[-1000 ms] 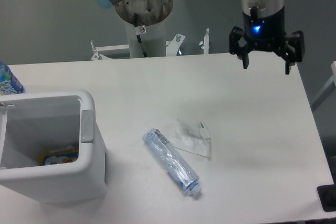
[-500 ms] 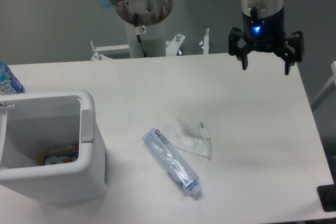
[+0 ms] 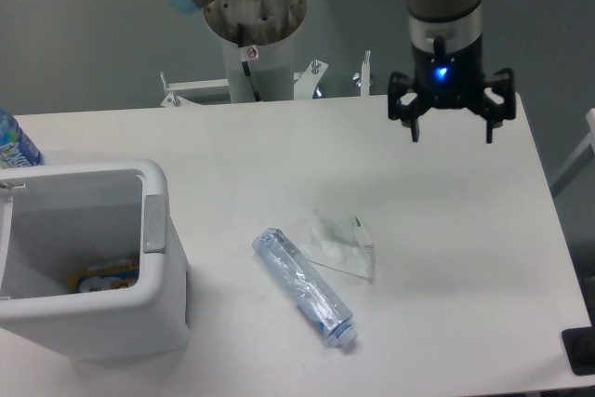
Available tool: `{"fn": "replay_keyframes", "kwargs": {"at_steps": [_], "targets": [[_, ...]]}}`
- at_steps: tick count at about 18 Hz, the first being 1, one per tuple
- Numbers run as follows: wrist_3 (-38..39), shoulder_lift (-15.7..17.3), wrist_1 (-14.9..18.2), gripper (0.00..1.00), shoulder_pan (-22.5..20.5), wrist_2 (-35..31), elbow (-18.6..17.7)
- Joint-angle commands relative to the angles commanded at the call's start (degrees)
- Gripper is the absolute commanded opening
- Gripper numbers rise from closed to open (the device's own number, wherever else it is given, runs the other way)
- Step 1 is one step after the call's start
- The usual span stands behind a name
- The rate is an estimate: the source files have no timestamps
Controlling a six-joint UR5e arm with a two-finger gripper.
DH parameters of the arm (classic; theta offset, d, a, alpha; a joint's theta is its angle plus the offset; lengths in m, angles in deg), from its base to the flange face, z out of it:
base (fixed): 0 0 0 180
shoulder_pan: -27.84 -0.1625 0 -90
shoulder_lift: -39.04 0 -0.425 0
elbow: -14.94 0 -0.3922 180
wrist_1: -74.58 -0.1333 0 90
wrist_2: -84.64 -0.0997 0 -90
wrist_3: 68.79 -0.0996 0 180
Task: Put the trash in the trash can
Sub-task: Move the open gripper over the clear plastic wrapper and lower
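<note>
Trash can [image 3: 153,230] cropped left | contents partly hidden | wrapper [image 3: 337,245] indistinct

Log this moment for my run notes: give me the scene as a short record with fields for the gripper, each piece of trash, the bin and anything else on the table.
gripper: gripper open, empty, above the far right part of the table
crushed bottle: crushed bottle lying flat near the table's middle, cap end toward the front edge
wrapper: wrapper crumpled, lying right beside the bottle on its right
trash can: trash can at front left, open top, a colourful item already inside
other: upright bottle with blue label, at the left edge behind the can
task status: both pieces of trash on the table
</note>
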Motion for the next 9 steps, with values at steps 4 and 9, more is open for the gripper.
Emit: {"fn": "replay_keyframes", "kwargs": {"at_steps": [4,9], "targets": [[8.86,-0.70,-3.34,1.00,2.54,0.00,-4.14],[16.16,-3.69,-3.69,1.00,4.39,0.00,-5.11]]}}
